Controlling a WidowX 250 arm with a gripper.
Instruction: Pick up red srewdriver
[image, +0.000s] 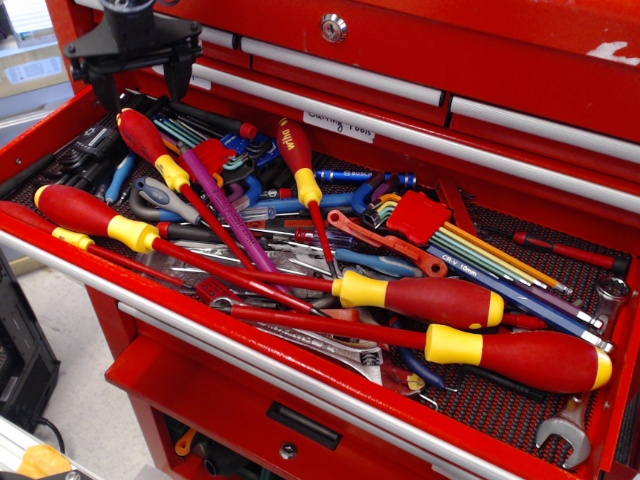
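We see the hand (140, 88) hanging over the drawer's (60, 120) back left corner, its fingers spread apart and holding nothing. Just below it lies the red screwdriver (152, 150) — handle up near the hand, thin shaft slanting down to the right alongside a purple tool (225, 215).

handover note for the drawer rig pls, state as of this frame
Pincer: open, empty, hanging over the back-left corner of the drawer, touching nothing.
Red screwdriver: lies in the drawer's left rear among the other tools, handle toward the back just below the pincer, shaft running forward and right beside a purple tool.
Done: pincer is near the handle, nothing more.
Left: descend, close on the handle, lift. Don't confuse it with the lettered screwdriver to its right.
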